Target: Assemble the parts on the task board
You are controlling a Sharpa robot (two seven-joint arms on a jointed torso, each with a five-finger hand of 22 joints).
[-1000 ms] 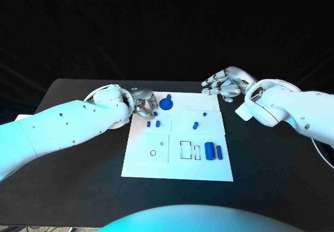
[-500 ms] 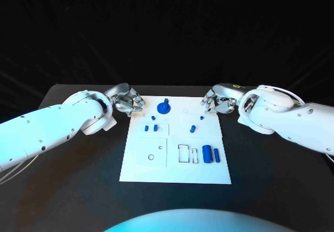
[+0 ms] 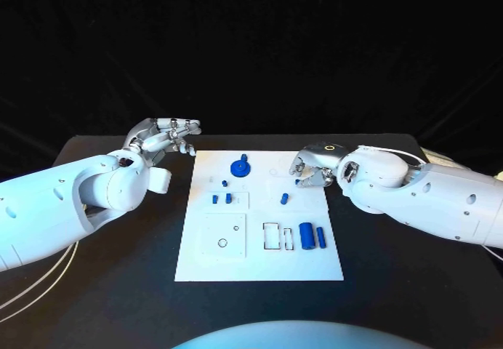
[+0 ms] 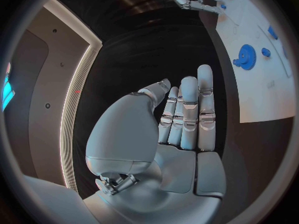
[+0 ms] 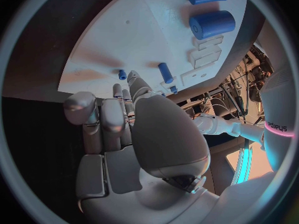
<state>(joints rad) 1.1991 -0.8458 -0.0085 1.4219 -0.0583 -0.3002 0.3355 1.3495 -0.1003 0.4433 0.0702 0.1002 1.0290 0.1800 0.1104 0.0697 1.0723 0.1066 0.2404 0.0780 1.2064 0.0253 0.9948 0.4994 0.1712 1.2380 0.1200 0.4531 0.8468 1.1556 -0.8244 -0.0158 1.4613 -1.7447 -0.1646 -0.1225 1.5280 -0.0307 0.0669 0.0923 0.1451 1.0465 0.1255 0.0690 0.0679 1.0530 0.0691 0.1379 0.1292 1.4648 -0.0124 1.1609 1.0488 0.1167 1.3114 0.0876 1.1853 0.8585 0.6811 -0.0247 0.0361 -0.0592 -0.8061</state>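
My left hand (image 3: 168, 135) has pulled back off the task board (image 3: 259, 256), fingers loosely spread, holding nothing. My right hand (image 3: 311, 166) has come down over the board's far right edge, fingers curled, empty. On the board: 1 blue gear (image 3: 240, 168), 2 large cylinders (image 3: 306, 235), several small pegs (image 3: 283, 198).

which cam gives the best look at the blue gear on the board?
Head view: the blue gear lies unobstructed at the far end of the task board, seen from above. The left wrist view catches it sideways near the rim. The right wrist view doesn't help with it.
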